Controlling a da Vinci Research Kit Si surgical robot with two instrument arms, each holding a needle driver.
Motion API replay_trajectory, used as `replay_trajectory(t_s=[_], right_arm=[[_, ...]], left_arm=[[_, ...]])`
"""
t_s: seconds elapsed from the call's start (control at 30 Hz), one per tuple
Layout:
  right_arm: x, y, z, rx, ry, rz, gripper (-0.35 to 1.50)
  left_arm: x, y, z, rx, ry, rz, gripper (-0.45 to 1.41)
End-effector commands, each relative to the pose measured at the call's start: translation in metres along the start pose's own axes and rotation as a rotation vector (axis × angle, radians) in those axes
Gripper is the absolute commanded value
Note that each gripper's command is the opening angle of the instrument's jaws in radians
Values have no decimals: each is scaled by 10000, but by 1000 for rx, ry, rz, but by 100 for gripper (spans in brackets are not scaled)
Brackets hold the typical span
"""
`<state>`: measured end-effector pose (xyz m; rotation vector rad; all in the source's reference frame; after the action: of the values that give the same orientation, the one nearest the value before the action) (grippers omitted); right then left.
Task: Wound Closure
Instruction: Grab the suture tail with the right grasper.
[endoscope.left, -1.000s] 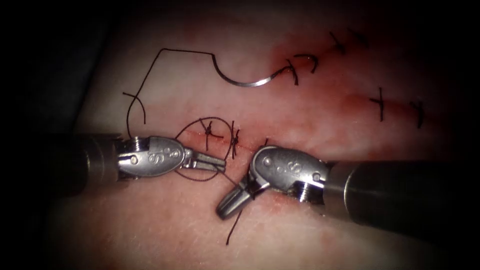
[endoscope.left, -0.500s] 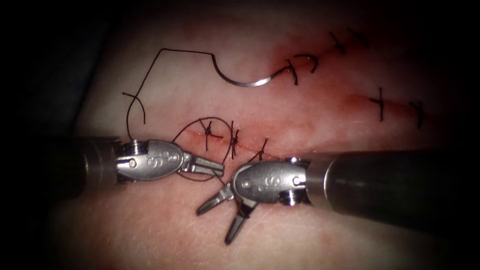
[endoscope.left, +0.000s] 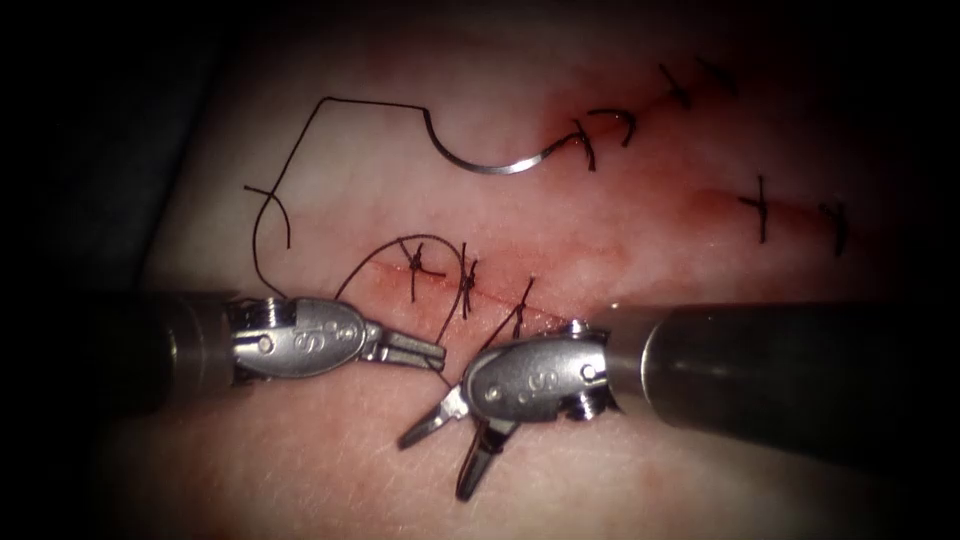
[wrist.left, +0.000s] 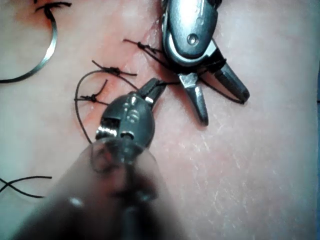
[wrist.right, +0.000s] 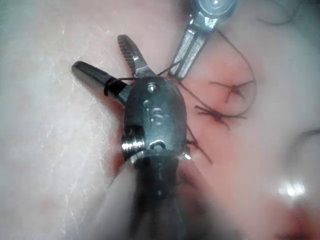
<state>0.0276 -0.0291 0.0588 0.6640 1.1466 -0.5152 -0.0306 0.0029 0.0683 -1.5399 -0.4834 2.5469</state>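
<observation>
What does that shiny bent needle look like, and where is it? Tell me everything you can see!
The needle is a thin, silvery, shiny piece of metal bent into a curve like a smile. It lies flat on top of the pale tissue, above the cut and away from both tools. Neither tool holds it. Dark thread runs on from its left end and bends down toward the left tool. Its right end lies beside a dark stitch knot, in a reddish patch. Whether that tip is in the tissue cannot be told.

R tool fingers, shut 1 s ago, now spread; thread loop pulled smaller.
</observation>
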Motion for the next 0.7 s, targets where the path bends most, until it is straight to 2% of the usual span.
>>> replay_trajectory(t_s=[0.03, 0.1, 0.2, 0.27, 0.3, 0.33, 0.5, 0.7], right_arm=[[-6, 1, 13, 21, -28, -17, 110], [-9, -3, 14, 43, -60, -27, 100], [-12, -7, 12, 48, -63, -31, 88], [-12, -9, 12, 68, -80, -32, 51], [-13, -10, 12, 94, -92, -32, 19], [-13, -13, 13, 148, -125, -31, -35], [-11, -11, 10, 164, -119, -30, -35], [-8, 3, -22, 88, 12, -29, -35]], left_arm=[[-4, 0, 7, -1, 1, -4, -45], [-5, 1, 5, -3, 1, -2, -45], [-7, 4, 4, -4, 2, -11, -45], [-7, 5, 4, -4, 2, -10, -45], [-8, 6, 4, -4, 2, -9, -45], [-8, 7, 4, -4, 1, -8, -45], [-9, 12, 6, -2, -4, -9, -45], [-16, 29, 8, 4, -21, -5, -45]])
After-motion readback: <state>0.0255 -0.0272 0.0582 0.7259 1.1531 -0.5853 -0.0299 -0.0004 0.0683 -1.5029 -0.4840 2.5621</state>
